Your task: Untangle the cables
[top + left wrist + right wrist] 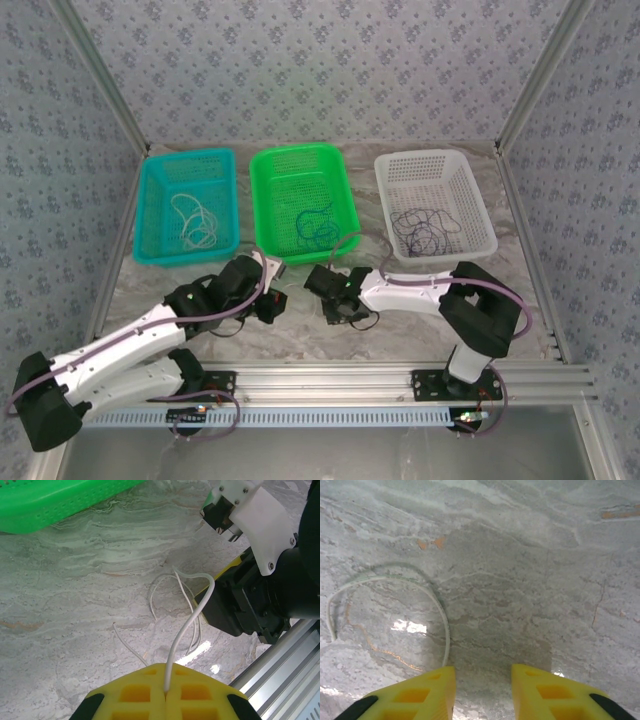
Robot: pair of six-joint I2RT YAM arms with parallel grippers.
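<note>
White cable (186,628) (arched) straight out from left pincer (165,694)

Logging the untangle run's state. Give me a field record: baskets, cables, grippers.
teal basket: whitish cable inside
green basket: blue cable inside
white basket: dark cable inside
table: white cable in loose loops, outside the baskets
left gripper: shut on the white cable
right gripper: open, nothing between the fingers, cable curve beside it
</note>
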